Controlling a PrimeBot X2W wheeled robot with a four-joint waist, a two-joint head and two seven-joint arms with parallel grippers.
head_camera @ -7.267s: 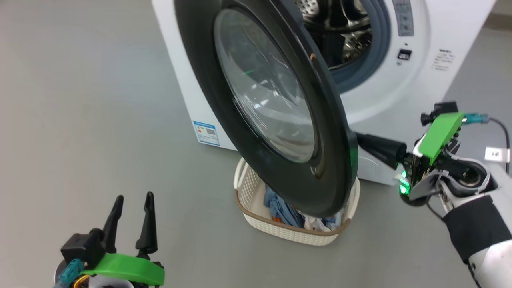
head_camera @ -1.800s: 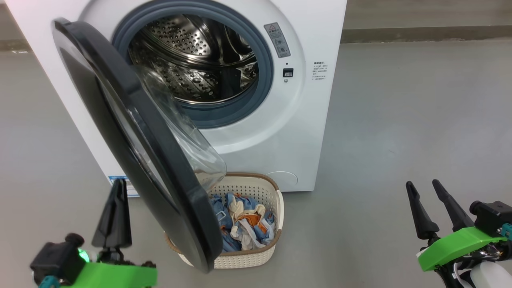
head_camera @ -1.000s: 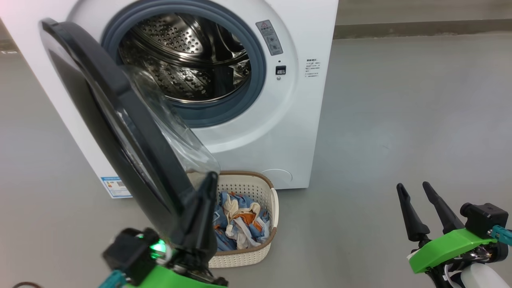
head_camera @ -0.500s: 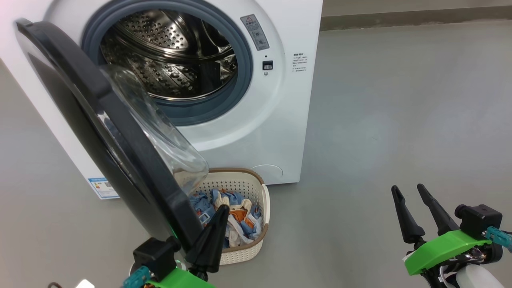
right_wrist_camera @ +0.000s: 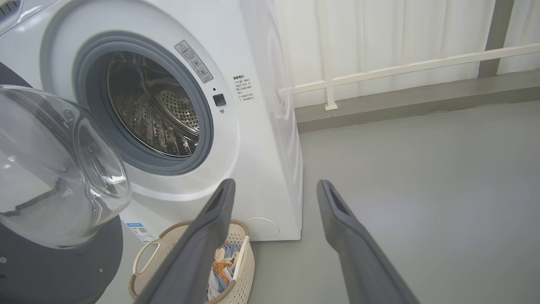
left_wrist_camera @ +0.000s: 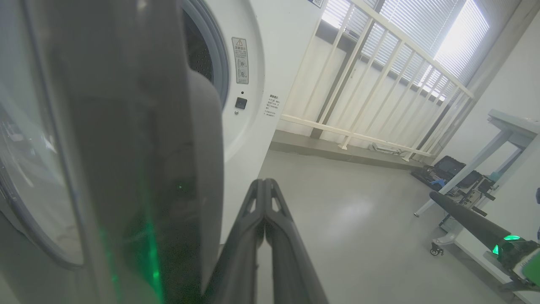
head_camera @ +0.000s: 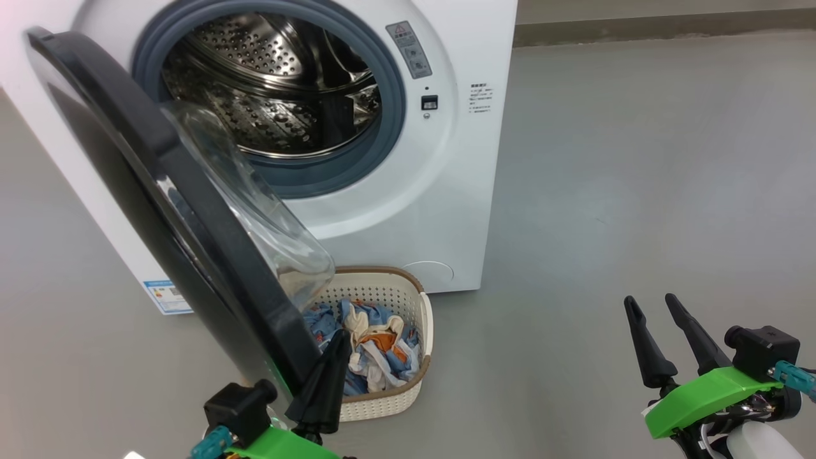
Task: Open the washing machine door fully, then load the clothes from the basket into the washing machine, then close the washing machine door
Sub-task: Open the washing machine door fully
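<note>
Since the washing machine door (head_camera: 223, 268) overhangs the basket (head_camera: 382, 401), the left gripper (head_camera: 338, 347), pinched shut, should push its rim steadily wider. The right gripper (head_camera: 649, 299) stands open.

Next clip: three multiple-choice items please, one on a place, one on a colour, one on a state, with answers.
1. Where is the basket relative to the washing machine?
A) on top of it
B) on the floor in front of it, by the lower edge of the open washing machine door
C) behind it

2. What colour is the basket's rim?
A) brown
B) blue
C) black

3. How do the fingers of the left tool stand?
A) spread wide
B) half open
C) shut together

Answers:
1 B: the head view shows it on the floor before the machine.
2 A: a brown band tops its cream wall.
3 C: the left wrist view shows both fingers pressed together.
</note>
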